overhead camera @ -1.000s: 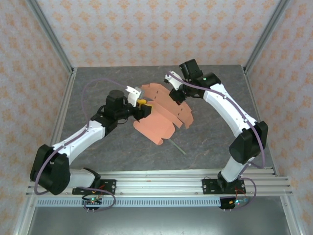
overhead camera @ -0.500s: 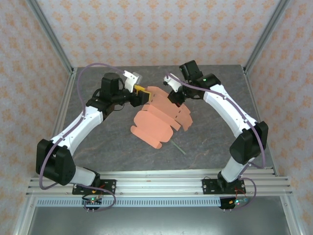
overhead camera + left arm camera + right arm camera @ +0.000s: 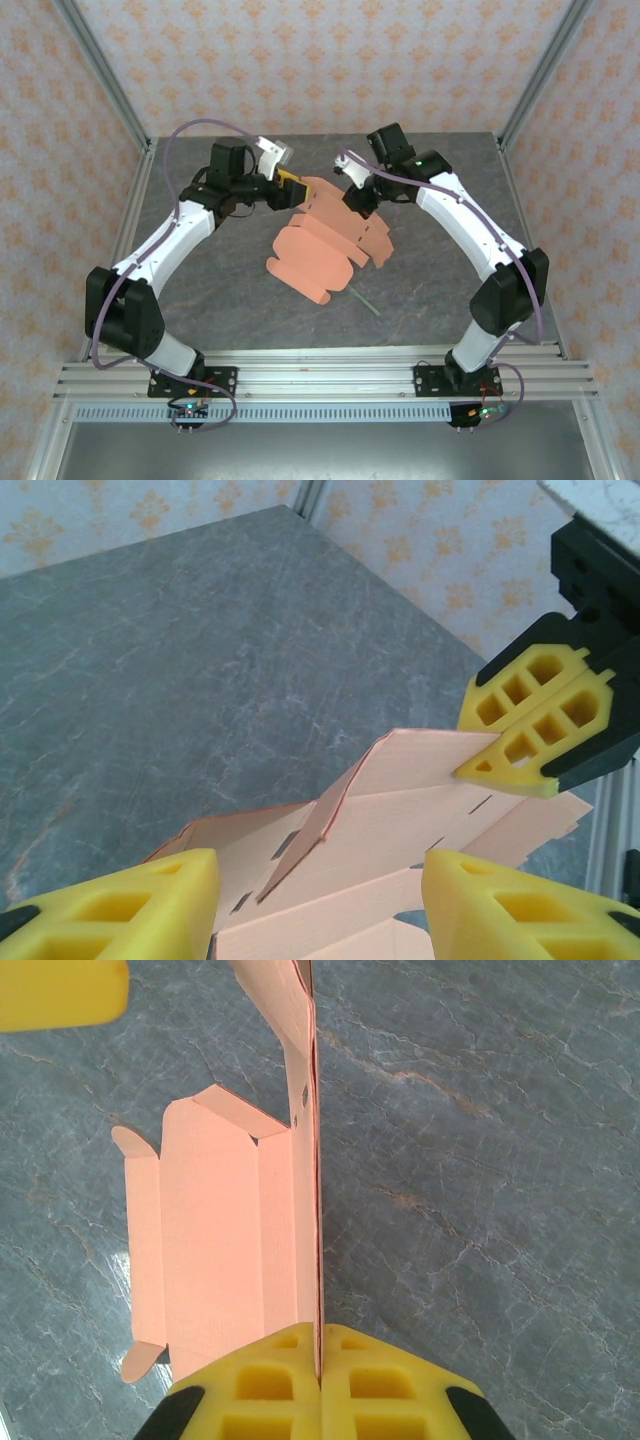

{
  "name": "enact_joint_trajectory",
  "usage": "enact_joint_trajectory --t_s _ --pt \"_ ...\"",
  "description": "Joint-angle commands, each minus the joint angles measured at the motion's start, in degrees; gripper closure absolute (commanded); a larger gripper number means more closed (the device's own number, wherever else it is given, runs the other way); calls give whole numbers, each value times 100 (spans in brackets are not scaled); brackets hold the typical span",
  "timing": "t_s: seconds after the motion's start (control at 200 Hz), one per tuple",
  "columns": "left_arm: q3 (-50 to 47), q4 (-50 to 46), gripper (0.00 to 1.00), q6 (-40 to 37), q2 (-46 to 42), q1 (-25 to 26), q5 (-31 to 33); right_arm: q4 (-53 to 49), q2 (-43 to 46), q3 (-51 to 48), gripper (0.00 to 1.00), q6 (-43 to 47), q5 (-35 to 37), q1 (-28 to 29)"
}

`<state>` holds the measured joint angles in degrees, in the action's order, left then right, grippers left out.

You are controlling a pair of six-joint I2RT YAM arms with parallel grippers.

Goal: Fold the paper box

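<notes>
The paper box (image 3: 325, 243) is a salmon-orange die-cut sheet, partly creased and held tilted above the table. My right gripper (image 3: 357, 196) is shut on its far upper edge; in the right wrist view the card (image 3: 215, 1230) runs edge-on into the closed right gripper (image 3: 320, 1365). My left gripper (image 3: 290, 188) stands open at the sheet's upper left corner. In the left wrist view the left gripper (image 3: 315, 910) has its yellow fingers wide apart with the folded panels (image 3: 400, 820) between and beyond them, not pinched. The right gripper's fingers (image 3: 530, 720) clamp a raised flap.
A thin greenish stick (image 3: 365, 300) lies on the grey stone table (image 3: 200, 290) just in front of the sheet. Metal frame posts and patterned walls close in the back and sides. The arms' mounting rail (image 3: 320, 375) runs along the near edge.
My left arm has swung toward the back of the table, carrying its open gripper from the sheet's left side up to its upper left corner. The sheet's near lobe shifted slightly left. The right arm held still.
</notes>
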<state>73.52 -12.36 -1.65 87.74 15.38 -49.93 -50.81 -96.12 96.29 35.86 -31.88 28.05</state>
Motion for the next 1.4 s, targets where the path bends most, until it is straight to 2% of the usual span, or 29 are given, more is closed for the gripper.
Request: enact_joint_trajectory --t_s 0.0,0.295,0.736,0.891,1.126,1.301,1.396 --pt "390 -352 46 -201 108 13 -387 -45 111 135 100 1 -214 -28" --pt "224 -306 56 -384 -42 267 -700 63 -11 229 100 -235 5 -24" --pt "399 -228 55 -366 299 619 -511 238 -31 186 100 -378 -310 -26" --pt "274 -243 53 -378 199 603 -255 226 27 110 100 -316 2 -27" --pt "-707 395 47 274 -563 433 786 160 -110 187 100 -306 644 -26" --pt "-1461 405 43 901 -1381 318 2505 210 -420 395 100 -229 1107 61" --pt "-1814 213 41 1189 -1743 274 3282 80 -746 671 100 42 1660 238"
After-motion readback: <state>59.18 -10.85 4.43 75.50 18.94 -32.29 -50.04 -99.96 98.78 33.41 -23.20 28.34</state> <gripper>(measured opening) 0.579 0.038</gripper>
